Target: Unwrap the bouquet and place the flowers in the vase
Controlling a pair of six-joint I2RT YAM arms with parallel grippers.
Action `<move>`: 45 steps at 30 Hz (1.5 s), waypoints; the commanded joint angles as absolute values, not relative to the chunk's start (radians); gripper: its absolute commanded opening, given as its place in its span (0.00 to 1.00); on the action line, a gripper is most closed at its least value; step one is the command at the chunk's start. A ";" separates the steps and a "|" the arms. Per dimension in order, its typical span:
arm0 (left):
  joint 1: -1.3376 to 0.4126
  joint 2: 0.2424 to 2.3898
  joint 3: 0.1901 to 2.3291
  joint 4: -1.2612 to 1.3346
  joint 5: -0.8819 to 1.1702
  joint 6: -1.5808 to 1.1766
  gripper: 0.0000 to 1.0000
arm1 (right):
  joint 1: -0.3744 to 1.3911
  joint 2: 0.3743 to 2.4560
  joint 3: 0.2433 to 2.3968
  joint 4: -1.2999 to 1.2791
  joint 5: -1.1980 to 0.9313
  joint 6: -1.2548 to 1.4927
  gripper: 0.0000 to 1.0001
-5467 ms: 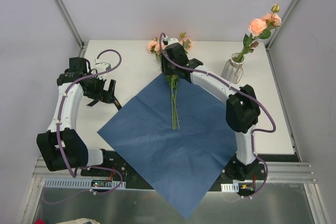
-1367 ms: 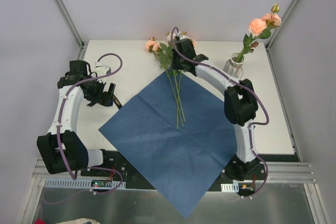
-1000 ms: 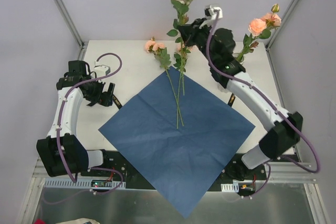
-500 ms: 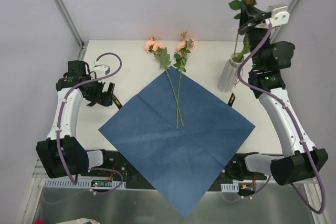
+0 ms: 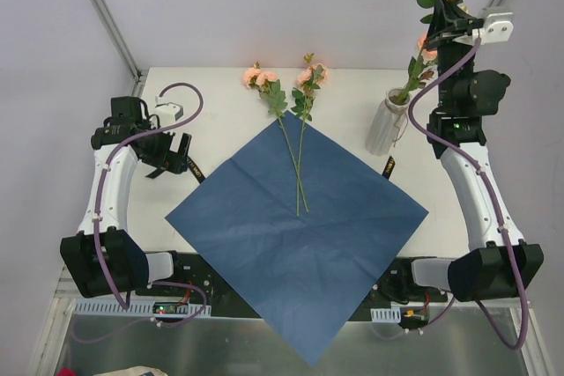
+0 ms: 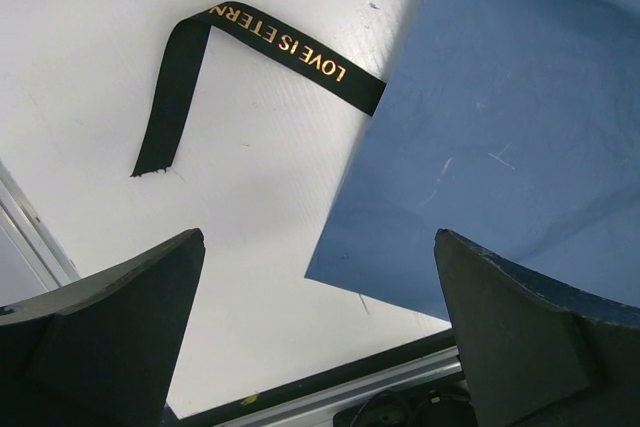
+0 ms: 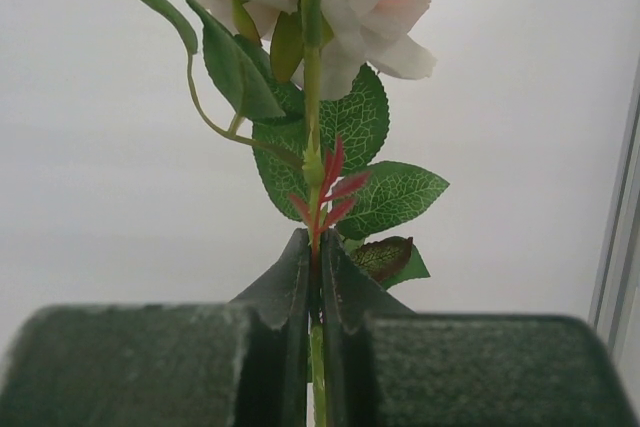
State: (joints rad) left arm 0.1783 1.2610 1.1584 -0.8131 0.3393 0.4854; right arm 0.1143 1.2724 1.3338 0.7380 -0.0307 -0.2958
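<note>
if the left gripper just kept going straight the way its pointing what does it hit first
Probably the bare white table, right beside the blue paper edge. The left gripper is open and points down at that spot; the black ribbon lies farther off. Depth is hard to judge.

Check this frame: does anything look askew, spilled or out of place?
The blue paper hangs its near corner off the table's front edge. A black ribbon lies loose beside it, one end under the paper's edge. Nothing looks spilled or damaged.

Lab test cell: white walls (image 5: 264, 6), aluminium frame (image 5: 105, 15)
</note>
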 commanded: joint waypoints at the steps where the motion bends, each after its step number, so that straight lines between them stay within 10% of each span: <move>1: 0.187 1.279 1.200 -0.842 0.362 0.482 0.99 | 0.095 1.301 1.319 0.879 -0.012 -0.235 0.01; 13: 0.187 1.284 1.195 -0.847 0.357 0.486 0.99 | 0.097 1.373 1.226 0.898 -0.023 -0.201 0.02; 18: 0.187 1.273 1.187 -0.847 0.359 0.489 0.99 | 0.101 1.341 1.160 0.804 -0.022 -0.233 0.41; 23: 0.187 1.264 1.178 -0.848 0.362 0.489 0.99 | 0.179 1.217 1.111 0.640 0.073 -0.308 0.55; 45: 0.186 1.241 1.151 -0.847 0.357 0.497 0.99 | 0.646 1.284 1.157 0.087 0.347 -0.192 0.64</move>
State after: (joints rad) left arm 0.1787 1.2701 1.1622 -0.8284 0.3397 0.4866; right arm 0.6334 1.2842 1.1423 0.0978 0.2802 -0.2321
